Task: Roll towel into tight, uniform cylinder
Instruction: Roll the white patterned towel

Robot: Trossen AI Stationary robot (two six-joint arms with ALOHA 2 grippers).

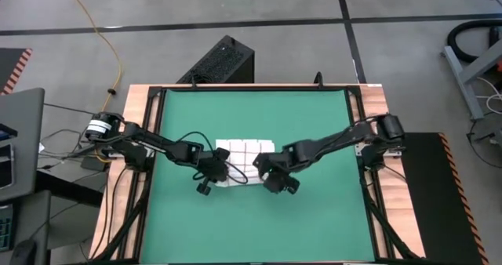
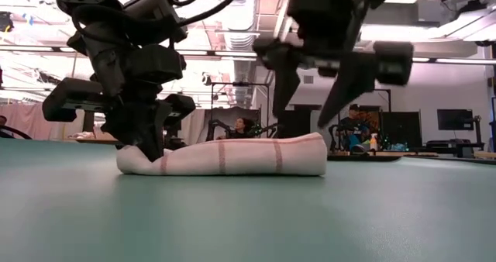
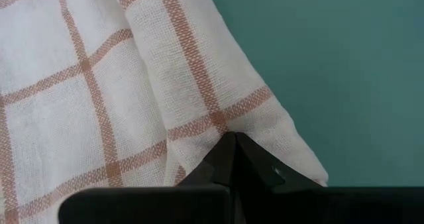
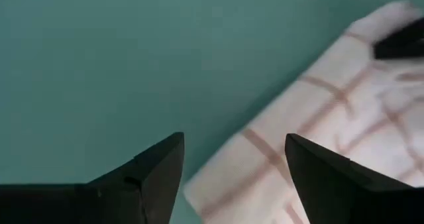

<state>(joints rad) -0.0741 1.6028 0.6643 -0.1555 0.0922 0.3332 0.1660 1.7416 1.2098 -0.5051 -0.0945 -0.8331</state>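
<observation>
The rolling looks barely begun: the towel (image 2: 225, 156) lies as a flat, folded rectangle mid green mat (image 1: 314, 218), its near edge turned over. At the towel's one end the left pincer (image 2: 149, 149) is pinched shut on it; above the other end the right pincer (image 2: 310, 99) hangs spread and empty. Most of the rolling remains.

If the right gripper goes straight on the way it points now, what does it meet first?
Probably the towel: the right gripper hangs open just above the fold's end, pointing down. Slightly off, it would meet the green mat instead; depth is unclear.
</observation>
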